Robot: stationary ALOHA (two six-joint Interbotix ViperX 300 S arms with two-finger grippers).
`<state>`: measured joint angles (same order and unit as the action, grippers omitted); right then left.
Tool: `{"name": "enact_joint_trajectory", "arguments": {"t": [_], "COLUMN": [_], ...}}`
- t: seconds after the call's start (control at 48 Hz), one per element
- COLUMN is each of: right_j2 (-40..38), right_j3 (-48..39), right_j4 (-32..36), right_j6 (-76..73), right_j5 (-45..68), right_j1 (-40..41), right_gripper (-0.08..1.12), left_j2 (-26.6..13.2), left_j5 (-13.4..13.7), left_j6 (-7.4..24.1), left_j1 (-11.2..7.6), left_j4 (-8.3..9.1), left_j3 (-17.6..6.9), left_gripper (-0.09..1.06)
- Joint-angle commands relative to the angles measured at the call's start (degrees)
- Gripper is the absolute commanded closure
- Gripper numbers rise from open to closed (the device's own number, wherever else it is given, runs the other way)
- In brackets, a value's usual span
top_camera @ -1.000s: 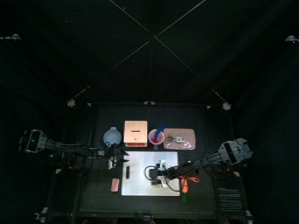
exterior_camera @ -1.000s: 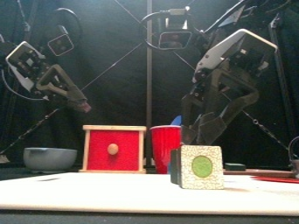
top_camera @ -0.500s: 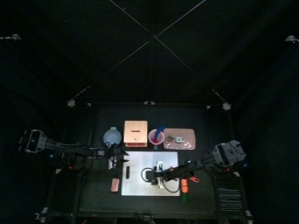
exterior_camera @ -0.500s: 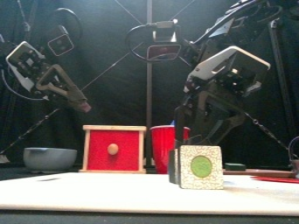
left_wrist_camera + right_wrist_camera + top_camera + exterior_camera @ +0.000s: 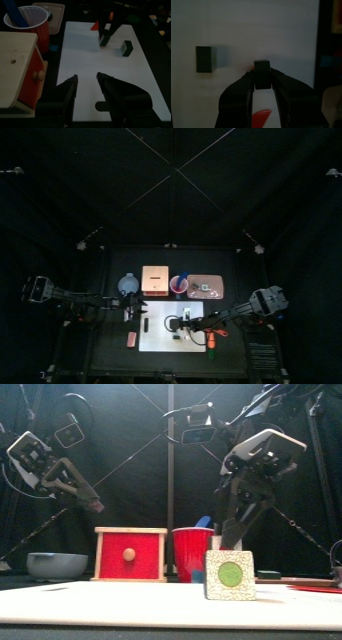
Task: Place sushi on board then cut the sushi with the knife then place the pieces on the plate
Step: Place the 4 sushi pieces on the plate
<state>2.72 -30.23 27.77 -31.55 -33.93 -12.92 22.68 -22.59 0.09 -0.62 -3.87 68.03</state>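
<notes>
Top looks down, front level; both share board point(image 5: 156, 339)

Table point(image 5: 114, 356): black
Middle, near: white board point(image 5: 154, 340)
Far row, left to right: bowl point(image 5: 56, 565), wooden box point(image 5: 158, 279), red cup point(image 5: 193, 556), pink tray point(image 5: 215, 280)

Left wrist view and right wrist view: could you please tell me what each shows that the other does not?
Only the left wrist view shows the wooden box's knob, the blue knife in the red cup, and the open left tool. Only the right wrist view shows the right tool up close, holding a small dark block. Both show the white board and a sushi piece on it.
</notes>
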Motion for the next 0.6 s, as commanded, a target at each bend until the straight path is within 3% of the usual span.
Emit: {"name": "enact_joint_trajectory", "arguments": {"t": [0.021,0.208,0.604], "right_j2": [-7.6,-14.4,-21.3], "right_j3": [-2.5,-9.5,-21.3], "right_j4": [-0.1,-1.4,-4.6], "right_j6": [-0.2,-0.4,-0.2], "right_j5": [-4.4,-10.5,-4.7], "right_j1": [2.9,9.9,27.5], "right_gripper": [0.48,0.48,0.48], "left_j2": [0.0,0.0,0.0], "left_j5": [-0.2,-0.3,-0.2], "left_j6": [-0.1,-0.1,-0.1], "left_j1": [0.09,0.18,0.18], "left_j4": [-0.09,-0.09,-0.09], "left_j3": [-0.6,-0.7,-0.6], "left_gripper": [0.2,0.2,0.2]}}
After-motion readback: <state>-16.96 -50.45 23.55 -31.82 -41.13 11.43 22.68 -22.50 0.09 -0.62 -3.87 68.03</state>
